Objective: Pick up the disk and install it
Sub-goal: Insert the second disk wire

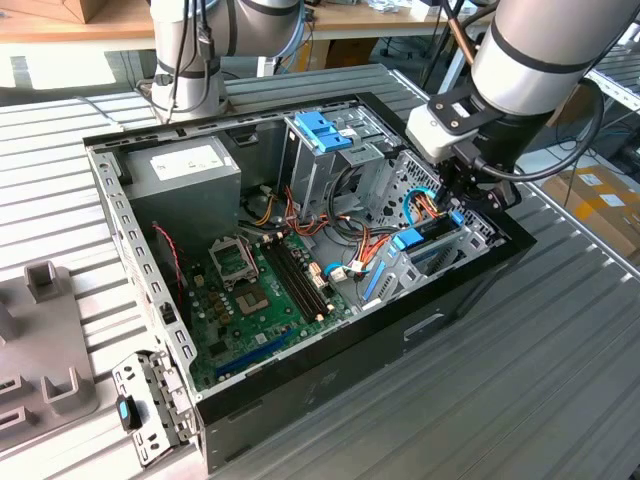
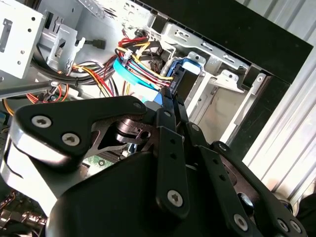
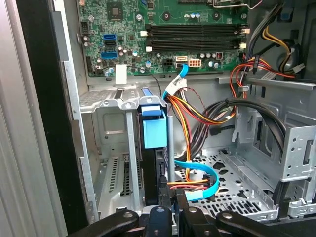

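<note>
Blue-railed disk (image 3: 152, 163) stands in bay beside tangled cables (image 3: 197, 118).

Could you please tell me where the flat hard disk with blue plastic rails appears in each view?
Exterior view: the flat hard disk with blue plastic rails stands on edge in the metal bay, below the arm, towards the exterior view's right.
First wrist view: on edge in the bay, beside the coloured wires.
Second wrist view: beyond the black linkage.
Shared landmark: the light-blue flat cable.
</note>
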`<state>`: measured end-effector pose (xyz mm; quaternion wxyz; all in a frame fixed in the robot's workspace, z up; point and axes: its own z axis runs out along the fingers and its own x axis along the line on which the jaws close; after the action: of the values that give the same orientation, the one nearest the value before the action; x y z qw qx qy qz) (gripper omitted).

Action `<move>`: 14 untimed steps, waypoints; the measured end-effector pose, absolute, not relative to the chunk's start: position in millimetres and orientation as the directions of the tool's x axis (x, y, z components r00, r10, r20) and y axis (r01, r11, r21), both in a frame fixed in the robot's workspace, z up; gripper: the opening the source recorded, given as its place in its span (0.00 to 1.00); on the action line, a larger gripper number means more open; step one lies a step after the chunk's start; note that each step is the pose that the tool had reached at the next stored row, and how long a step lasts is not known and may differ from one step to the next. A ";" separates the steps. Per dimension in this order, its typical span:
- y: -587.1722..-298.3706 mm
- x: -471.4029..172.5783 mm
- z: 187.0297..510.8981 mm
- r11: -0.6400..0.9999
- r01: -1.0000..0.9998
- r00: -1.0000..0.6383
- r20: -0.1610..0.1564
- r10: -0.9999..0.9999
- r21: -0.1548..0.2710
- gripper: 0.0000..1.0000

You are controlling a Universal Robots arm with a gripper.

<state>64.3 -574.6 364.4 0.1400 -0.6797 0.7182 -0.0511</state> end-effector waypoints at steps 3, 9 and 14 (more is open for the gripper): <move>-575.8 61.7 363.6 0.070 -0.962 -0.035 -0.135 -0.990 -0.263 0.16; -578.1 59.5 361.5 0.050 -0.963 -0.014 -0.138 -0.990 -0.263 0.16; -579.2 57.7 354.8 0.051 -0.963 -0.014 -0.142 -0.990 -0.263 0.16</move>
<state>57.7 -579.2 354.8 0.1440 -0.6873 0.7105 -0.0458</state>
